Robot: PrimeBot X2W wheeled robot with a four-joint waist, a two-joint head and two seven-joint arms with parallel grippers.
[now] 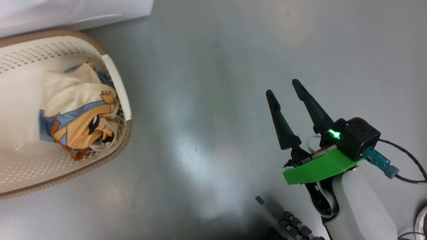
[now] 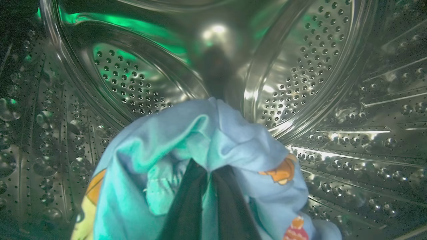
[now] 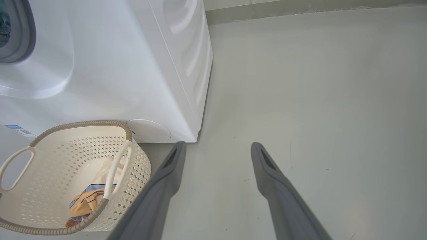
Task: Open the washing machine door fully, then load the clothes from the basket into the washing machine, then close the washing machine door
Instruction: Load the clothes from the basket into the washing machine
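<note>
Inside the washing machine's perforated steel drum [image 2: 300,66], my left gripper [image 2: 208,166] is shut on a blue garment [image 2: 233,140] with orange prints, which drapes over its fingers. The white washing machine [image 3: 116,66] stands at the upper left, its grey gasket [image 3: 25,33] at the edge. The washing machine door is out of view. The cream basket [image 1: 128,133] sits on the floor at the left with cream and orange-tan clothes [image 1: 80,113] bunched inside. The basket [image 3: 83,124] and clothes [image 3: 86,201] also appear lower left. My right gripper [image 1: 282,87] hangs open over bare floor, right of the basket; its fingers [image 3: 218,145] hold nothing.
Grey glossy floor [image 1: 206,116] spreads between the basket and my right arm. A black cable [image 1: 403,153] trails from the right wrist. Dark rollers of my base [image 1: 297,226] sit at the bottom. The wall skirting [image 3: 300,10] runs behind the machine.
</note>
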